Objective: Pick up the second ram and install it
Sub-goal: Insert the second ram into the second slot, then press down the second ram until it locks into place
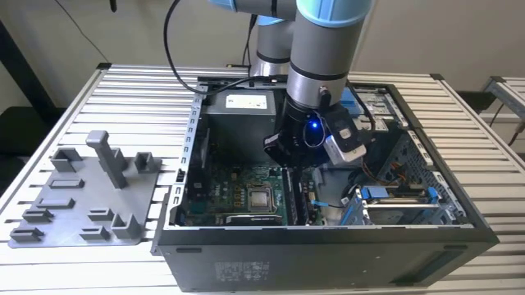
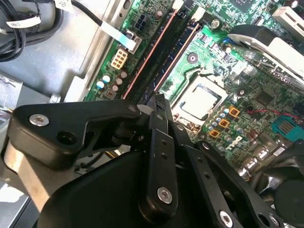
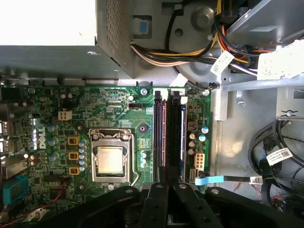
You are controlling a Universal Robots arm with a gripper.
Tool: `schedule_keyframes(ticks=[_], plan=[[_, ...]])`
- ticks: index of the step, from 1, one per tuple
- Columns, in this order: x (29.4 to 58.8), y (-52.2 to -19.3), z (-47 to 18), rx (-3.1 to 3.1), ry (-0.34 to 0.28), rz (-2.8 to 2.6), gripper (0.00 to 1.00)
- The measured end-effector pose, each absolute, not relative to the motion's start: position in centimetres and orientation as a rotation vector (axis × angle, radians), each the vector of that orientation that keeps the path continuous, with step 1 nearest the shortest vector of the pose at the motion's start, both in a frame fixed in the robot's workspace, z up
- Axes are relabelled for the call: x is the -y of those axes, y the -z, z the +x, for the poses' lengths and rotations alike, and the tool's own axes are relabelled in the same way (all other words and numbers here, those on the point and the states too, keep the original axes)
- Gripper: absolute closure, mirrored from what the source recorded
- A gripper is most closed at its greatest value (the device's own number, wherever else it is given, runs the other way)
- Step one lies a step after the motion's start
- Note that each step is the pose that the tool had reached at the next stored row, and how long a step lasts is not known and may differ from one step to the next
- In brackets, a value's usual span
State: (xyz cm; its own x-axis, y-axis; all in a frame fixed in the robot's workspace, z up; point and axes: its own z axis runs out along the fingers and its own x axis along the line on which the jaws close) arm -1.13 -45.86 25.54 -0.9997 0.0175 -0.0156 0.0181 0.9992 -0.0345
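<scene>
The second ram (image 3: 164, 137) is a long dark stick standing in a memory slot on the green motherboard (image 3: 57, 118), with another dark stick (image 3: 175, 137) in the slot beside it. My gripper (image 3: 164, 186) is shut, its tips over the second ram. Whether they touch it I cannot tell. In the second wrist view the gripper (image 2: 159, 100) points down at the slots (image 2: 164, 52). In the exterior view the gripper (image 1: 289, 169) reaches down inside the open computer case (image 1: 328, 236), over the slots.
A gray holder plate (image 1: 90, 196) with upright blocks lies on the slatted table at the exterior view's left. Inside the case are the processor (image 3: 110, 159), the power supply (image 1: 238, 101), bundled cables (image 3: 280, 152) and a drive cage (image 1: 402, 206) close around the arm.
</scene>
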Motion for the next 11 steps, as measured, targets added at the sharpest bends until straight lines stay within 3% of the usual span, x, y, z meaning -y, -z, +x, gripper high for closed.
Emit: schedule_keyframes(ticks=[11], plan=[[45.86, -25.54, -1.13, -3.126, 0.057, 0.028, 0.89]])
